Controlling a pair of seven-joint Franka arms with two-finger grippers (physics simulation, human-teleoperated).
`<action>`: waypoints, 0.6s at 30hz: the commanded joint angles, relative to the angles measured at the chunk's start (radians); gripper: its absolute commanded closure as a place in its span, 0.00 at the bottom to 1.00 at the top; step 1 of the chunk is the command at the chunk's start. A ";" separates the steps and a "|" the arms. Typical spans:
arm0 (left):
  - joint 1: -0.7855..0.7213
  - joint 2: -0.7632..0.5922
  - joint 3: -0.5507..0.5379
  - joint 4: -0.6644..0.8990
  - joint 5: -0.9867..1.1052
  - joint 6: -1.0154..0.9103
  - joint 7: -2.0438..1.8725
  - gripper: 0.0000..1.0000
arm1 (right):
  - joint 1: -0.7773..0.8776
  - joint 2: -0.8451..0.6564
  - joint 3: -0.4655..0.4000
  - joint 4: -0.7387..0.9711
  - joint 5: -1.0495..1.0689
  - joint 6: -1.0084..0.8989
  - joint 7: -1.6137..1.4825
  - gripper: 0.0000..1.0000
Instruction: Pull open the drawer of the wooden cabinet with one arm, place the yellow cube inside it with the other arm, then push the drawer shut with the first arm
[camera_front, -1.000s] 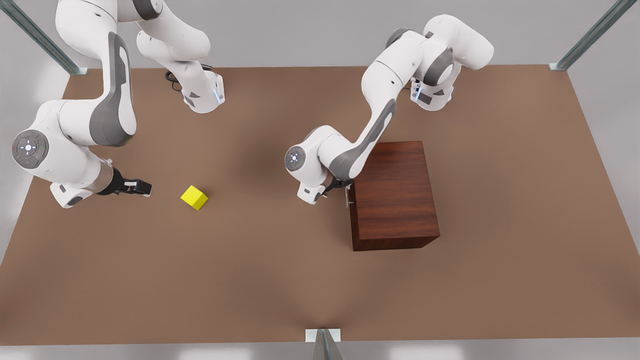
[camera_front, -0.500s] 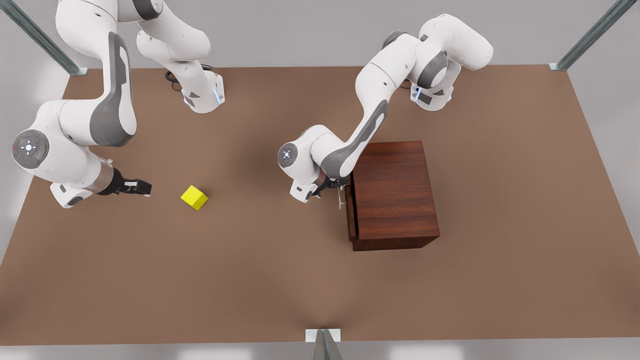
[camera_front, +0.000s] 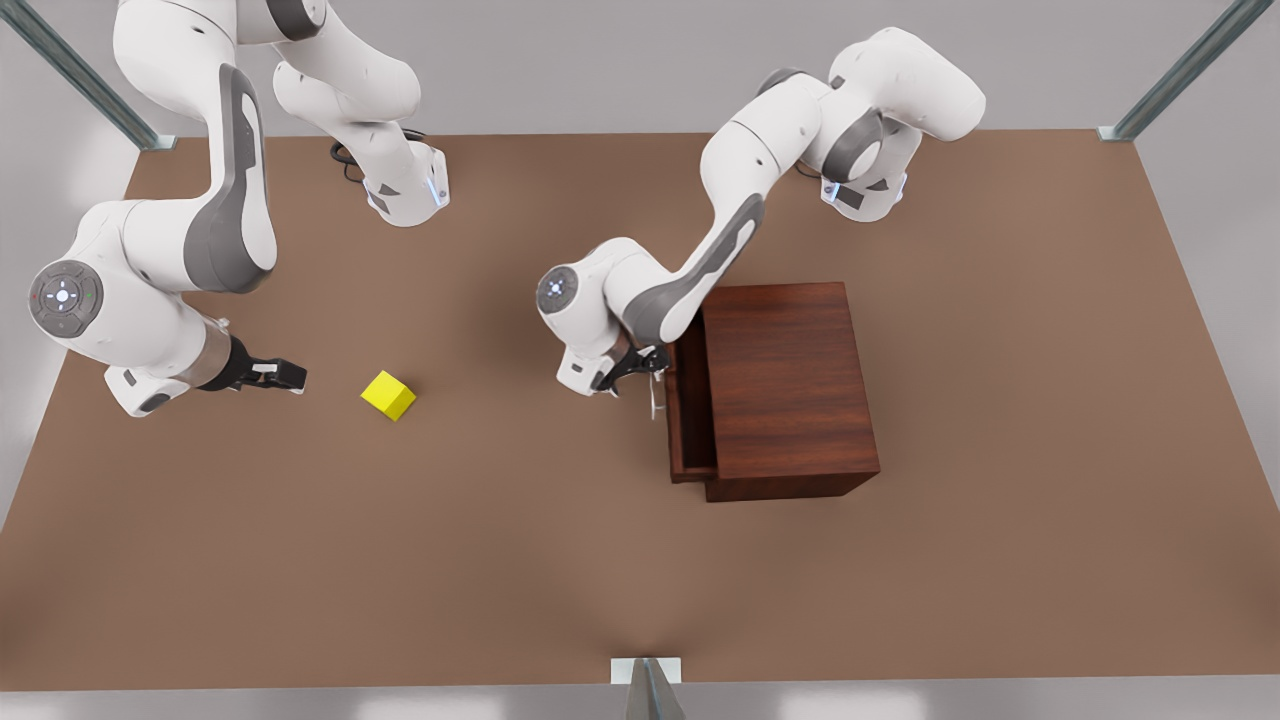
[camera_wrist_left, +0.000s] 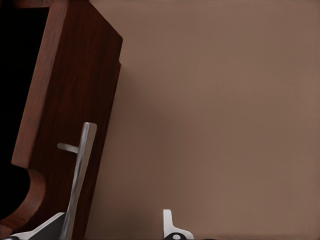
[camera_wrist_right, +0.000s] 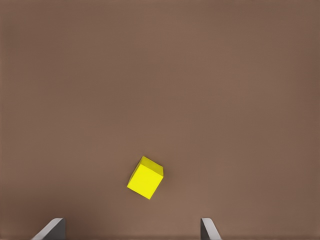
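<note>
My left end effector hooks the handle with one finger; the drawer juts partly from the cabinet. My right end effector, spread, waits near the cube on open desk.

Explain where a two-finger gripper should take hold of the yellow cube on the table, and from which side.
Grip the yellow cube across two opposite flat side faces, coming down from above. It rests alone on the table, turned askew, so rotate the wrist to square the fingers with its faces. The right gripper, open beside it, looks best placed.
</note>
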 joint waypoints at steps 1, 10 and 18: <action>-0.007 0.004 -0.008 0.005 -0.006 -0.007 -0.111 0.00 | 0.000 -0.001 0.000 0.000 0.001 0.000 0.001 0.00; -0.041 0.036 -0.004 0.080 -0.004 -0.010 -0.216 0.00 | 0.000 0.005 0.000 0.000 0.000 0.002 0.001 0.00; -0.077 -0.205 -0.020 0.183 -0.091 -0.289 -0.245 0.00 | 0.000 0.005 0.000 0.000 0.001 0.002 0.001 0.00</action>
